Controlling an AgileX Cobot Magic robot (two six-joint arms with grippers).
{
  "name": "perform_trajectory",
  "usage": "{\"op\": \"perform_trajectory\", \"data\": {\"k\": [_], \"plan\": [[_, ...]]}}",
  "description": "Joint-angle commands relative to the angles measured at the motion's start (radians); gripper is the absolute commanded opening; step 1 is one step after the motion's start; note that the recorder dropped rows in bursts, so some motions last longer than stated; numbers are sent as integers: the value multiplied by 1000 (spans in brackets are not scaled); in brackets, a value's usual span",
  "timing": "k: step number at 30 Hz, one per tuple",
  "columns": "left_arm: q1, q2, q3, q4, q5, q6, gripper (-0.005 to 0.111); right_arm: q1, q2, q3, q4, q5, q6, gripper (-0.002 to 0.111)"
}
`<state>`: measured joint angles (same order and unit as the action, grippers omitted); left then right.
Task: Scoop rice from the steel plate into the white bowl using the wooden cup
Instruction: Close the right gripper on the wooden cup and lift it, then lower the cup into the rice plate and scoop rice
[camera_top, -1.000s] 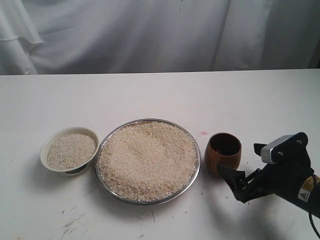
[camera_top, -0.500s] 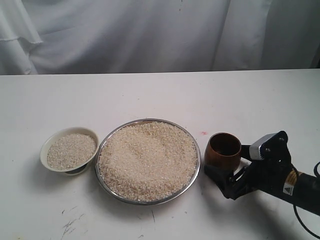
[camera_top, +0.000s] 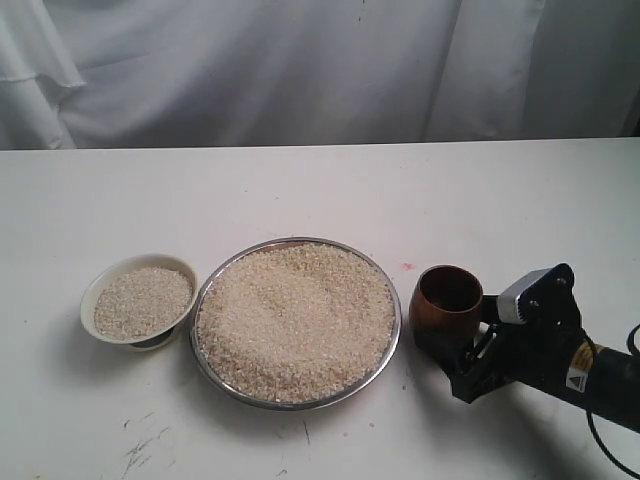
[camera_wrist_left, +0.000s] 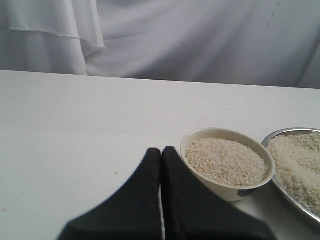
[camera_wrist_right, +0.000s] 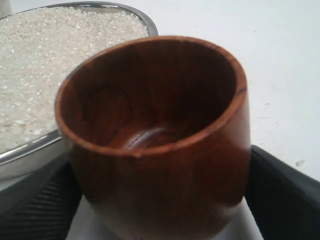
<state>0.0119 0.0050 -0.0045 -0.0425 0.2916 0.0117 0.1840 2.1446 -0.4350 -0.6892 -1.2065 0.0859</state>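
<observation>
Right end effector straddles the wooden cup, upright on the worktop beside the steel plate; it grips the cup; left end effector clenched

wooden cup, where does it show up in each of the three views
Exterior view: the wooden cup stands on the table just right of the plate.
Left wrist view: not in it.
Right wrist view: it fills the middle, close up.
Shared landmark: the plate shows in all three.
</observation>
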Motion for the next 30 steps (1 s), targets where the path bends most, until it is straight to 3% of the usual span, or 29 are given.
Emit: {"op": "perform_trajectory", "data": {"k": [1, 7, 9, 14, 16, 20, 23, 30], "plan": [[-2, -5, 5, -1, -6, -3, 0, -6, -1, -2, -11, -15, -2, 40], [-2, -5, 5, -1, -6, -3, 0, -6, -1, -2, -24, -15, -8, 36], [-2, -5, 5, -1, -6, -3, 0, -6, -10, -2, -26, -15, -8, 30], [-2, -5, 5, -1, -6, -3, 0, -6, -104, -1, 107, -15, 67, 0], [-2, -5, 5, -1, -6, -3, 0, -6, -178, -1, 181, 82, 88, 0], [-2, -5, 5, -1, -6, -3, 0, 6, -380, -32, 123, 365, 88, 0], [-2, -5, 5, -1, -6, -3, 0, 81, -529, -122, 126, 636, 64, 0], [-2, -5, 5, -1, -6, -3, 0, 241, -635, -332, 121, 1085, -68, 0]]}}
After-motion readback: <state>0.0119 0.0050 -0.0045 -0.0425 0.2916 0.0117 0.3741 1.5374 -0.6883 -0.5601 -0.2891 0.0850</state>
